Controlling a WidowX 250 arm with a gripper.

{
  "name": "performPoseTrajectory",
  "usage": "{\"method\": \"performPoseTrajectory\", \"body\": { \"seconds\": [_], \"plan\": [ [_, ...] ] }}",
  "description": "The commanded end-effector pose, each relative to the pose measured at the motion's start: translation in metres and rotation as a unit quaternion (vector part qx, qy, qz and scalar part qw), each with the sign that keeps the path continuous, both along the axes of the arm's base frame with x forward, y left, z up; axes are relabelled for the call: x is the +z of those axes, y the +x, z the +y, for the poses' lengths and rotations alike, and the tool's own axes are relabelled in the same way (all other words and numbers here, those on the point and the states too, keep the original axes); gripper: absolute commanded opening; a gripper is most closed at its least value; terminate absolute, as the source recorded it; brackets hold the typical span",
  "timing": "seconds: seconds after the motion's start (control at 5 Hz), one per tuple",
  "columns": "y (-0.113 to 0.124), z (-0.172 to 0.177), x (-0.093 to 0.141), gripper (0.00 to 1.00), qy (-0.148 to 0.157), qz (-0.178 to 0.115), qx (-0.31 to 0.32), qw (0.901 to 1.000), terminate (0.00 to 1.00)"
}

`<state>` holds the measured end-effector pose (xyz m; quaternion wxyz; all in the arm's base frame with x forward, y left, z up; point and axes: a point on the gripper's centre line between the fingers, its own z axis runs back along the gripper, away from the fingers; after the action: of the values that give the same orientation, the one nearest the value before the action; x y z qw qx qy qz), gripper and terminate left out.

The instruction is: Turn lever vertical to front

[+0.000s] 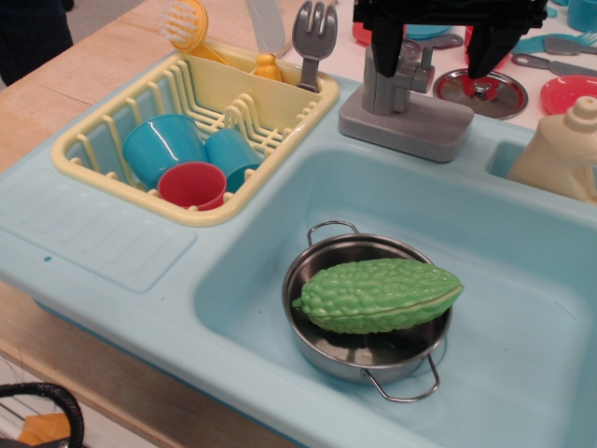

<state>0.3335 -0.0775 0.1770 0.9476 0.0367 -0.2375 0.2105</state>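
The grey toy tap (390, 86) stands on its rectangular grey base (407, 124) at the sink's back rim. Its small grey lever (426, 62) sticks up beside the column, about upright. My black gripper (435, 49) hangs at the top edge of the view, just above the tap. It is open wide and holds nothing. One finger (383, 45) is over the column's left side. The other finger (487, 49) is off to the right, over a steel lid. Neither finger touches the lever.
A yellow dish rack (149, 89) at the left holds two blue cups, a red cup and a grey fork (314, 35). A steel pot (322, 331) with a green bitter gourd (378, 295) sits in the blue sink (252, 271). A cream bottle (560, 149) stands at the right.
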Motion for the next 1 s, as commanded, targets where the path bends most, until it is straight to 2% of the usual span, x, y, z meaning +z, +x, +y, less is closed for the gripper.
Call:
{"method": "performPoseTrajectory", "body": {
  "seconds": [0.0, 0.2, 0.4, 0.6, 0.8],
  "plan": [
    [0.012, 0.005, 0.011, 1.00, -0.008, -0.021, -0.004, 0.9997, 0.00],
    [0.018, 0.006, 0.009, 1.00, -0.009, -0.028, -0.013, 0.9995, 0.00],
    [0.020, 0.008, 0.007, 0.00, -0.005, -0.039, -0.015, 0.9991, 0.00],
    [0.020, 0.008, 0.006, 0.00, -0.007, -0.040, -0.014, 0.9991, 0.00],
    [0.009, 0.006, 0.009, 0.00, -0.012, -0.031, 0.000, 0.9994, 0.00]
  ]
}}
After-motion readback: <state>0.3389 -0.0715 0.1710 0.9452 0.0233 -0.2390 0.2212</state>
